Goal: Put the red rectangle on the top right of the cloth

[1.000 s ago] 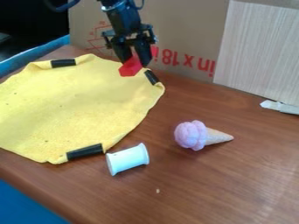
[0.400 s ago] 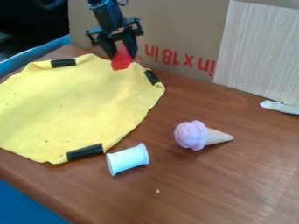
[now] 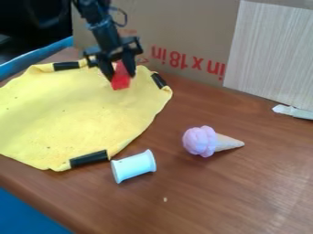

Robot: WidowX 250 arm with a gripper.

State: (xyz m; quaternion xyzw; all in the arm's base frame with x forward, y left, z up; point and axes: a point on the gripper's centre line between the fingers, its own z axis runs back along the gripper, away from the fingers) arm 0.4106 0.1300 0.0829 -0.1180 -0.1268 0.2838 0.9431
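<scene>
The black gripper (image 3: 121, 77) hangs over the upper right part of the yellow cloth (image 3: 73, 109), shut on the red rectangle (image 3: 121, 81). The red block sits between the two fingers, its lower end poking out below them and tilted a little. Whether its bottom touches the cloth, I cannot tell. The cloth lies spread on the left of the table, with black strips on its edges.
Below the cloth's right side lies a white spool (image 3: 134, 166). A toy ice cream cone (image 3: 210, 141) rests right of centre on the brown table (image 3: 245, 196). Cardboard (image 3: 183, 27) and a pale panel (image 3: 275, 50) stand along the back.
The gripper has carried the red block leftward, then down toward the viewer, from the cloth's upper right edge to farther in over it. The cloth, spool and cone have stayed put.
</scene>
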